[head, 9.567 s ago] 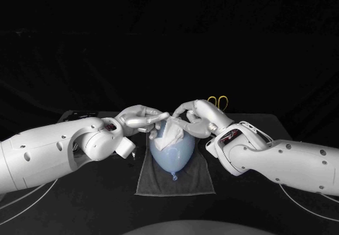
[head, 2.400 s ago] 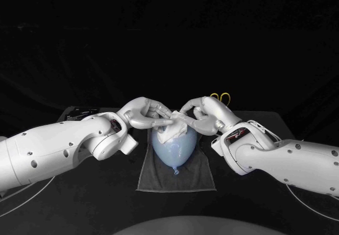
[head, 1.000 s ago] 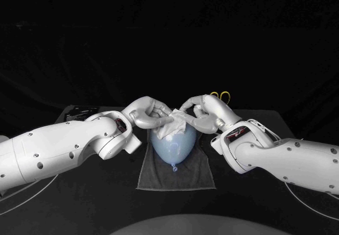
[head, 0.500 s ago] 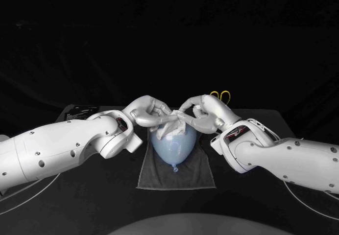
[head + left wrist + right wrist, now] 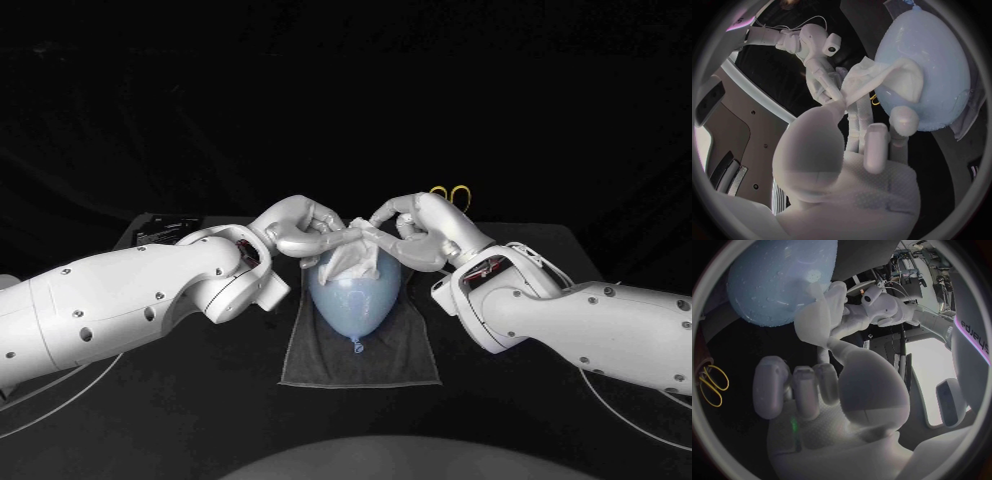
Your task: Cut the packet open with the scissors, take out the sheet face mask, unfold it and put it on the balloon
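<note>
Plainly, the step in hand is the unfolding: the left arm and the right arm meet over the balloon, which lies on its side with its knot toward the robot. The left hand and the right hand each pinch the sheet mask between thumb and finger at the balloon's far, wide end; the mask is bunched and creased, part draped on the balloon and part lifted between the hands. To do this well, I judge, the hands should draw apart slowly and level, each on its own layer, so that the thin sheet opens rather than tears or rolls up; a downward drag could roll the balloon, which nothing pins; once spread, the sheet should be lowered over the wide end. As for the surface, the black table bears a grey towel under the balloon, which should check some rolling; the table runs wide on both sides of the towel, though both forearms crowd the balloon's flanks; the yellow-handled scissors lie behind the right hand, apart from the work.
</note>
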`<state>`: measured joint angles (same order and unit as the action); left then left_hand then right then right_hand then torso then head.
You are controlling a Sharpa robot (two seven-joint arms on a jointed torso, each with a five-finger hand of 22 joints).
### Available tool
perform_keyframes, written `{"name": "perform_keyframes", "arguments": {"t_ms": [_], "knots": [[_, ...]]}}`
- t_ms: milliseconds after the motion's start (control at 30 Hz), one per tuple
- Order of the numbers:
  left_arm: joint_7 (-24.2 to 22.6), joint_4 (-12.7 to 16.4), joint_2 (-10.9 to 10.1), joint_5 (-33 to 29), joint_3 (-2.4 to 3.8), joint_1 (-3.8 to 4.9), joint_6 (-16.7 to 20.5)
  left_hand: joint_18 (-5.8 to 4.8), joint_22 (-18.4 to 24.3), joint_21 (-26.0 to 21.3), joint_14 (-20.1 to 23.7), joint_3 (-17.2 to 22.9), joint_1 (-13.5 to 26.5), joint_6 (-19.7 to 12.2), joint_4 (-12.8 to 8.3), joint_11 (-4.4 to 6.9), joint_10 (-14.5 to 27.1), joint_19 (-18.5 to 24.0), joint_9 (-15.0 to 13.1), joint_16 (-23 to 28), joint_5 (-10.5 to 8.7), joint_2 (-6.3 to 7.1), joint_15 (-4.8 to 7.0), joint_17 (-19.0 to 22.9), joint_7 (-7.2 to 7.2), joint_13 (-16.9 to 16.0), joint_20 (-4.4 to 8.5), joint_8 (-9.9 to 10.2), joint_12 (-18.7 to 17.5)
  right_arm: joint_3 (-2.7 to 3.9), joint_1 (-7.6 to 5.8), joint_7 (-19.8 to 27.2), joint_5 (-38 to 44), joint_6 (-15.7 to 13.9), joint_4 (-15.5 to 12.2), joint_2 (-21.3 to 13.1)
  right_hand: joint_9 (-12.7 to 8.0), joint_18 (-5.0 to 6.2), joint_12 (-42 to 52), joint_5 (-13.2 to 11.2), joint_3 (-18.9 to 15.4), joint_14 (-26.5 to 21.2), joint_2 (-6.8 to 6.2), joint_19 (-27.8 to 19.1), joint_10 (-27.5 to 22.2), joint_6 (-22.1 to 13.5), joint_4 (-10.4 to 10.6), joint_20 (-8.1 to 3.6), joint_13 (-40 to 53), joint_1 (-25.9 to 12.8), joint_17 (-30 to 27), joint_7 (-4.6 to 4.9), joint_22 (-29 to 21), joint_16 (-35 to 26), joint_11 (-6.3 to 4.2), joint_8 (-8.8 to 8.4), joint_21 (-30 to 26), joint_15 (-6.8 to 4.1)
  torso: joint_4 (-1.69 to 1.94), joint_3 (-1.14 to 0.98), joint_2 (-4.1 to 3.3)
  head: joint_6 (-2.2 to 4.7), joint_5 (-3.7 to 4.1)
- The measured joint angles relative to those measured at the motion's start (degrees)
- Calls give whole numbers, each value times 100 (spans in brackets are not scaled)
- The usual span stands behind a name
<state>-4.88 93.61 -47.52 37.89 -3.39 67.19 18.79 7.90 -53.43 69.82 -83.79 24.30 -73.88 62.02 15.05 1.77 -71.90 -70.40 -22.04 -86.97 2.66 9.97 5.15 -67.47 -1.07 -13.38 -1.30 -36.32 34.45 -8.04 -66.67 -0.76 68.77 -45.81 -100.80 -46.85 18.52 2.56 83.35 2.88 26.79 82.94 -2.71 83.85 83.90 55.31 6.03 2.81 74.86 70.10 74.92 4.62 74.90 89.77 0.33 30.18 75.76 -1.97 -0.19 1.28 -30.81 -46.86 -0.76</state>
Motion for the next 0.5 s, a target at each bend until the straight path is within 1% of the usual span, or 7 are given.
{"name": "perform_keyframes", "arguments": {"t_ms": [67,100,200,267,333,400,500], "knots": [[0,-1,-11,-4,1,1,-15,0,338,-221,90,-68,-150,-278,-22,-124,324,235,95,38,0,150,-94,136,-144,83,-19,219,-224,0,1,7,-8,0,-2,-4,0,0,0,0,0,0,0,-8,0,0,0,8,0,0,3,0,1,-1,0,0,0,0,0,-1,0,3,9],[0,-2,-17,-9,1,1,-27,-1,633,-419,234,-131,-256,-437,-38,-228,541,434,153,134,1,257,-210,538,-272,141,-70,364,-377,0,1,8,-11,0,-2,-7,0,0,0,0,0,0,0,-8,0,0,0,8,0,0,3,0,1,-1,0,0,0,0,0,1,0,7,12],[-16,-8,-32,-29,2,2,-99,-1,1034,-711,451,-248,-348,-696,-69,-430,822,724,254,252,1,460,-387,1022,-491,228,-185,615,-610,0,1,9,-21,0,-2,-15,-1,0,0,0,0,0,0,-8,0,0,0,8,0,0,3,0,2,-2,0,0,0,0,1,3,-2,10,23],[-32,-10,-33,-57,2,2,-171,2,1353,-955,670,-366,-396,-862,-80,-570,970,969,323,344,0,533,-501,1414,-639,277,-289,792,-748,0,1,9,-26,0,-1,-15,-2,0,-1,0,0,0,0,-8,0,0,0,8,0,0,3,0,2,-3,0,0,0,0,1,3,-3,13,27],[-53,-10,-33,-77,2,2,-243,52,1508,-1083,768,-452,-432,-931,-100,-632,1032,1078,358,362,1,569,-578,1581,-707,307,-376,895,-820,0,1,9,-31,1,1,-15,-3,0,-1,0,0,0,0,-9,0,0,0,8,0,0,3,0,3,-16,0,0,0,0,2,3,-3,14,31],[-78,-11,-33,-107,2,2,-332,133,1622,-1176,864,-534,-432,-970,-110,-656,1079,1182,396,376,0,570,-603,1689,-746,327,-417,968,-863,0,1,9,-36,2,2,-13,-3,0,-6,0,0,0,0,-9,0,0,0,8,0,0,3,0,3,-15,0,0,0,0,2,4,-3,15,31],[-112,-11,-31,-150,2,2,-440,143,1723,-1241,918,-581,-514,-986,-154,-669,1109,1260,422,399,0,573,-630,1789,-761,348,-476,1025,-901,0,1,9,-40,4,5,-11,-3,0,2,0,0,0,0,-9,0,0,0,8,0,0,2,0,4,3,0,0,0,0,2,4,-3,11,27]]}}
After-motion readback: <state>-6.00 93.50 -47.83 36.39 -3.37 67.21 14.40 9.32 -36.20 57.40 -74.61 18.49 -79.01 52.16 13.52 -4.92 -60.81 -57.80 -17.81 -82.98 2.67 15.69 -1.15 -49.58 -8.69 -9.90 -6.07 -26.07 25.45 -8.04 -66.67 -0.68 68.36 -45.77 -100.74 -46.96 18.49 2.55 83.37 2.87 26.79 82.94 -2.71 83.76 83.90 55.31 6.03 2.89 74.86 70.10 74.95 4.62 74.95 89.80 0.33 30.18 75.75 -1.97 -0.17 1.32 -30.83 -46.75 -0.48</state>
